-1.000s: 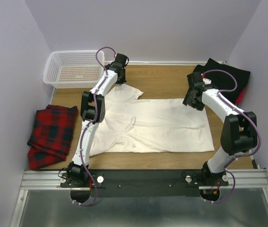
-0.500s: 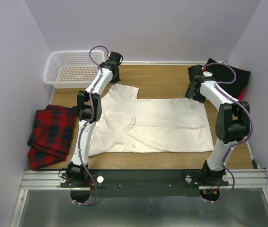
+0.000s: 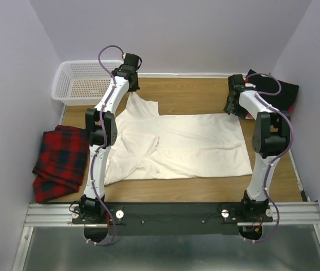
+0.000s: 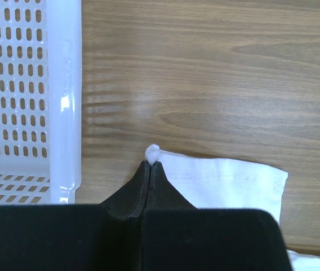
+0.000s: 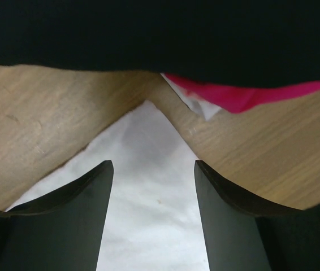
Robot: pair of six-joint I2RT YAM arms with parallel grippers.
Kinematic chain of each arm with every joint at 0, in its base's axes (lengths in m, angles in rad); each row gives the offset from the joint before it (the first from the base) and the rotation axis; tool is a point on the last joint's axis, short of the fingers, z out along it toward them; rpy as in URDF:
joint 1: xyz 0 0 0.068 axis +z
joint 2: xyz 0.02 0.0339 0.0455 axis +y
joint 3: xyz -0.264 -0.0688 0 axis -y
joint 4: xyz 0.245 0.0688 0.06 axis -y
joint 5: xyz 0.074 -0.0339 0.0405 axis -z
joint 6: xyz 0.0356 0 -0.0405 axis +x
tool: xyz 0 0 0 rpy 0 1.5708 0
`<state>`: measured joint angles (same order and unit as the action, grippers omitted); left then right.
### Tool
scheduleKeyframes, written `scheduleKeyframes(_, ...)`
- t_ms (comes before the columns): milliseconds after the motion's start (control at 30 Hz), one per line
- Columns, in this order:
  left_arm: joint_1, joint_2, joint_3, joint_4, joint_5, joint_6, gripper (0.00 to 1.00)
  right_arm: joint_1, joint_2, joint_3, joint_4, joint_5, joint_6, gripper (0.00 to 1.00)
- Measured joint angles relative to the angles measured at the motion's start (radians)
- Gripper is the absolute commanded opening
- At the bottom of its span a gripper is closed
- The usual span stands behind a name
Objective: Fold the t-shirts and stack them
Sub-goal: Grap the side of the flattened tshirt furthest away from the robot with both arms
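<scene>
Both arms extended forward.
Left gripper point(image 4: 150, 165): fingers pressed together at the tips. Right gripper point(image 5: 151, 169): fingers parted, a clear gap between them.

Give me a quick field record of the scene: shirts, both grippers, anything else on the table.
white t-shirt: spread out on the table, near side folded in over the middle, wrinkled on its left half
left gripper: shut, pinching a far-left sleeve corner of the white t-shirt, next to the basket
right gripper: open, a finger on either side of the shirt's far-right corner
black t-shirt: bunched at the far-right corner
red t-shirt: only an edge shows under the black one
plaid cloth: red and black, at the left edge
folds done: one, the near side folded inward
</scene>
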<state>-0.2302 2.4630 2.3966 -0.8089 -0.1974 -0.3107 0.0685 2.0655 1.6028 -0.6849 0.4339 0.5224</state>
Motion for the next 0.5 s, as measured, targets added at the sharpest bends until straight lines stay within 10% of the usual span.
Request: scheduleKeyframes(500,0.000,0.000,-0.015,0.000,0.000,0.015,0.00,0.000,0.117,0.111,0.026,-0.016,0.004,0.66)
